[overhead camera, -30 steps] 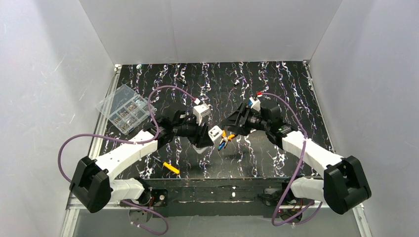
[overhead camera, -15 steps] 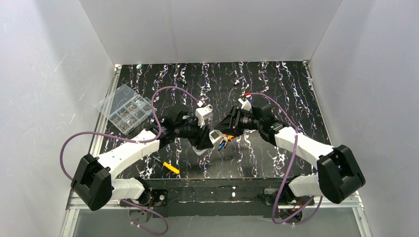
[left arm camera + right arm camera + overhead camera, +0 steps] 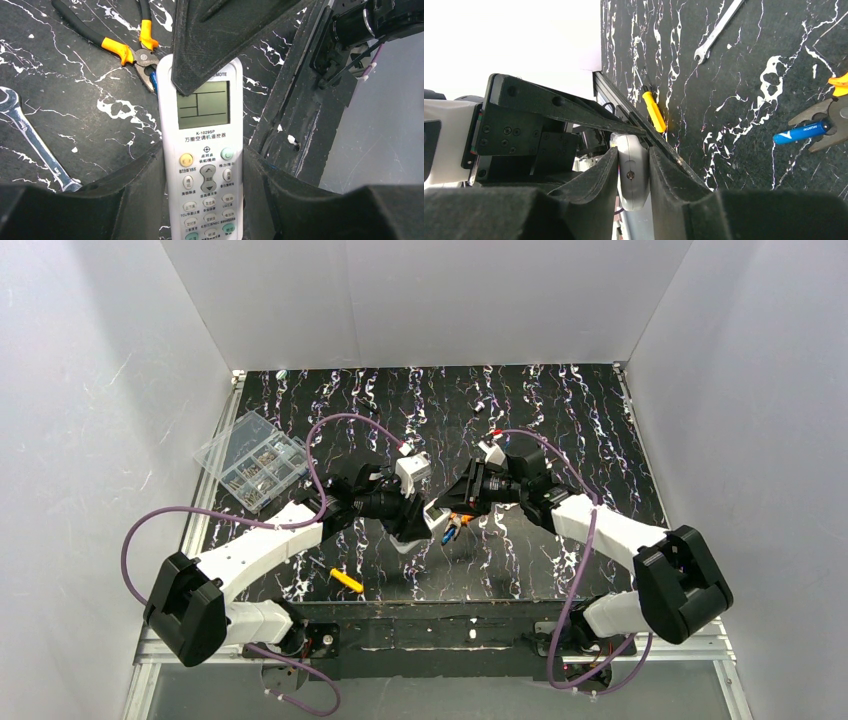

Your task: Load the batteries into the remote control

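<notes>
Both arms meet over the middle of the tabletop point(image 3: 560, 420), toward its near side.

Left end effector point(image 3: 202, 160): closed on the remote control point(image 3: 202, 125), 1 finger against each long edge of the lower, buttoned half. Display and buttons face the left wrist camera. The handset is held off the tabletop.

Right end effector point(image 3: 633, 155): closed on the far end of the same remote control. In the right wrist view the handset sits edge-on between the 2 pads, touching both. In the left wrist view 1 black finger of it covers the front just above the display.

From above, the remote control shows as a small white patch between the 2 wrists.

Batteries: 1 blue battery point(image 3: 801, 132) in sight, lying flat on the tabletop at the nose of the pliers point(image 3: 142, 57), just right of the held handset as seen from above. Whether it touches the pliers I cannot tell. Only a sliver of it shows in the left wrist view. No 2nd cell made out.

Other items:
- Wrench point(image 3: 31, 131), flat on the tabletop under the left arm, apart from the pliers.
- Yellow-handled screwdriver point(image 3: 654, 111), near edge, left of centre.
- Clear compartment box point(image 3: 252, 460), far left, well apart from everything else.
</notes>
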Controlling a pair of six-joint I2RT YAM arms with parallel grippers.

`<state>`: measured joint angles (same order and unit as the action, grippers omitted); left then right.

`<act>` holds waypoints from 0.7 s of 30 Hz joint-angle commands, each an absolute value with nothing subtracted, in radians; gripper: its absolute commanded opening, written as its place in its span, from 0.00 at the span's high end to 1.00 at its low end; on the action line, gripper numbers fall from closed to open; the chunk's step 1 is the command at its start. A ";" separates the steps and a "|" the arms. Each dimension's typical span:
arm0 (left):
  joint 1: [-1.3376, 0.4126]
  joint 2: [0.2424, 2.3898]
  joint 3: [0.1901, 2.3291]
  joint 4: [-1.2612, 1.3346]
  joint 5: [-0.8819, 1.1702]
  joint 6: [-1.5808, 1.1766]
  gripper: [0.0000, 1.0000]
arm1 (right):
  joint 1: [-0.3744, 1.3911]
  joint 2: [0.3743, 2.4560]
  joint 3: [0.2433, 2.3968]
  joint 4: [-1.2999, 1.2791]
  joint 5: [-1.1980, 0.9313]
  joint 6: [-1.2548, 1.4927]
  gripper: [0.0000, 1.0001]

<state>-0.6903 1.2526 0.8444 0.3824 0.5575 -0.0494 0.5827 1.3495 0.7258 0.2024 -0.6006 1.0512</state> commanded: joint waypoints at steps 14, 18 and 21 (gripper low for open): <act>-0.715 1.213 0.860 0.344 0.444 0.072 0.33 | 0.597 1.383 0.799 0.228 -0.655 1.098 0.99; -0.752 1.209 0.865 0.374 0.375 0.154 0.07 | 0.597 1.379 0.791 0.213 -0.610 1.180 0.99; -0.808 1.213 0.866 0.394 0.332 0.261 0.02 | 0.597 1.393 0.787 0.210 -0.584 1.246 0.99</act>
